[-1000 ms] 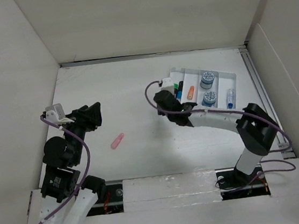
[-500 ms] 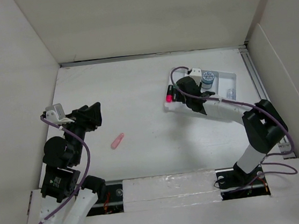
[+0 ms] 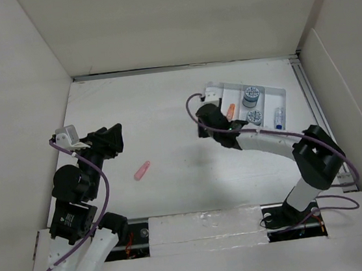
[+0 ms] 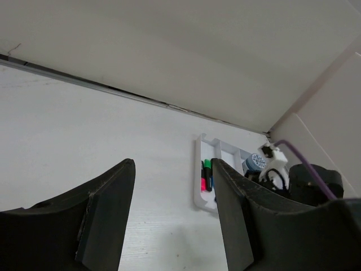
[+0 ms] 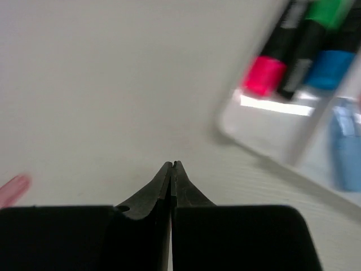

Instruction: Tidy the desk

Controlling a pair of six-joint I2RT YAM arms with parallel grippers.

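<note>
The desk [image 3: 158, 105] is a white tabletop. On it lies a small pink object [image 3: 142, 170], which shows at the left edge of the right wrist view [image 5: 12, 189]. My right gripper [image 3: 202, 128] hangs at the left corner of the white tray [image 3: 281, 91], shut [image 5: 171, 165] with nothing between its fingers. Pink, green and blue markers [image 5: 293, 51] lie in the tray's left compartment. My left gripper [image 3: 107, 144] is at the left side of the desk, open [image 4: 172, 220] and empty, facing the tray [image 4: 198, 169].
The tray also holds an orange piece [image 3: 230, 111], two round blue-grey spools [image 3: 251, 93], and a small blue-capped bottle [image 3: 279, 118]. Tall off-white panels wall the desk on three sides. A metal rail [image 3: 316, 113] runs along the right edge.
The right arm swung over the tray and came back to its left corner, and its jaws have closed on nothing. The left arm and the pink object have not moved.
</note>
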